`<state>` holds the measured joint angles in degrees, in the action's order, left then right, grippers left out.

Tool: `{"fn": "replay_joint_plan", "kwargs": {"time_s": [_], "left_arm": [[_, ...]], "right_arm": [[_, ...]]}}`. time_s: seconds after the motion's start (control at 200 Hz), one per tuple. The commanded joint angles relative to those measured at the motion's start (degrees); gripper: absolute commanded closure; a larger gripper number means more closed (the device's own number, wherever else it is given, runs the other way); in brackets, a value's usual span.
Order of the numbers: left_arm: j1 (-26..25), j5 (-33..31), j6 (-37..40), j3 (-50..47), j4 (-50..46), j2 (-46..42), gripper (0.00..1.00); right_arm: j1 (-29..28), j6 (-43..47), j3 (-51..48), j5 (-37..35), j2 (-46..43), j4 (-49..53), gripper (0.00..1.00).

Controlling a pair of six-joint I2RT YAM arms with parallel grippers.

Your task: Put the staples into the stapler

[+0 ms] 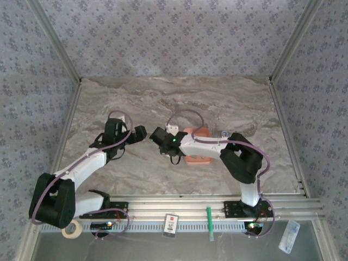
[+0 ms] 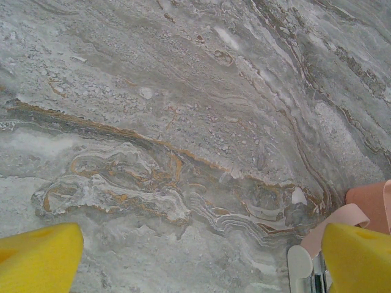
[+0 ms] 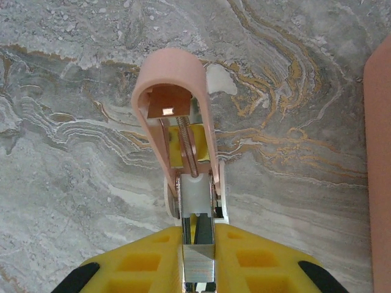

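My right gripper [image 3: 198, 235] is shut on a strip of staples, setting it into the silver rail of the stapler [image 3: 183, 140], which stands on the marble table. Its shell is salmon-pink, and the cover is swung open, baring a spring and a white pusher. A finely lined silver block [image 3: 198, 265] sits in the rail between my yellow fingers: the staples. My left gripper [image 2: 201, 244] is open with nothing between its fingers, close to the stapler's cover [image 2: 339, 220]. In the top view the left gripper [image 1: 142, 132] and right gripper [image 1: 162, 137] face each other.
A salmon-pink tray [image 1: 198, 157] lies on the table under the right arm, its edge [image 3: 380, 171] to the right of the stapler. On the front rail lie a tape roll [image 1: 71, 229], a card [image 1: 171, 224], a green pen [image 1: 209, 223] and a packet [image 1: 289, 235].
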<state>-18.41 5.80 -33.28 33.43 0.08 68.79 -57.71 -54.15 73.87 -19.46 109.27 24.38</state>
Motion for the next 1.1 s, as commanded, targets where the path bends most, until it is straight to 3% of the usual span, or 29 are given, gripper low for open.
{"fn": "replay_joint_plan", "kwargs": {"time_s": [0.0,0.675,1.094], "left_arm": [[0.0,0.7,0.0,0.1,0.7,0.5,0.00],[-0.1,0.8,0.1,0.2,1.0,0.7,0.00],[-0.1,0.8,0.1,0.2,0.8,0.7,0.00]], "right_arm": [[0.1,0.6,1.7,0.1,1.3,0.9,0.80],[0.4,-0.3,1.8,2.6,2.5,3.1,0.79],[0.5,0.6,3.6,1.6,0.7,4.4,0.68]]}}
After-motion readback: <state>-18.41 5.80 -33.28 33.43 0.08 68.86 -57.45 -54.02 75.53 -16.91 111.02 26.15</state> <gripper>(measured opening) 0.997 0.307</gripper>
